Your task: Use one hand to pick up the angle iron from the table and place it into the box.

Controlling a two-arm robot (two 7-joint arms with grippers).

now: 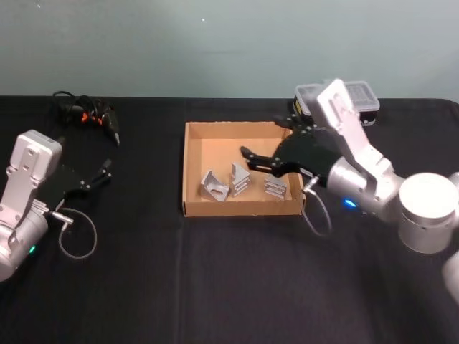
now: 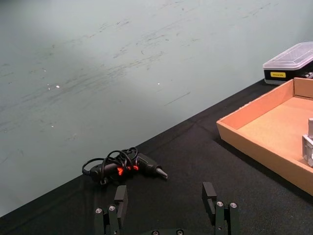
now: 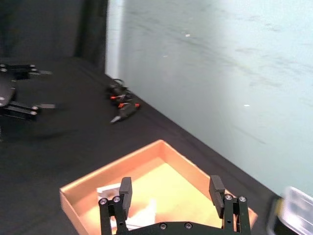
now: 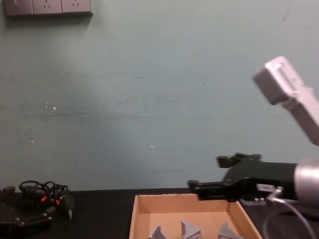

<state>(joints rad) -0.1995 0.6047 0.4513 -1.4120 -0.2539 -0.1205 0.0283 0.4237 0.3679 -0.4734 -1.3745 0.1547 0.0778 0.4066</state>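
The tan box point(image 1: 192, 172) sits mid-table on the black table point(image 1: 229, 287). Three grey angle irons lie inside it, left point(image 1: 214, 185), middle point(image 1: 240, 178) and right point(image 1: 275, 186); the chest view shows them low in the box point(image 4: 189, 230). My right gripper point(image 1: 252, 160) hovers above the box's right half, open, with nothing between its fingers. In the right wrist view the gripper point(image 3: 171, 191) looks down over the box point(image 3: 112, 171) and pale blurred pieces. My left gripper point(image 1: 104, 172) rests open at the far left of the table, away from the box.
A black tool with an orange trigger and coiled cable point(image 1: 90, 116) lies at the back left. A small black case with a clear lid point(image 1: 355, 100) stands behind the box at the right. The table's front half is bare black surface.
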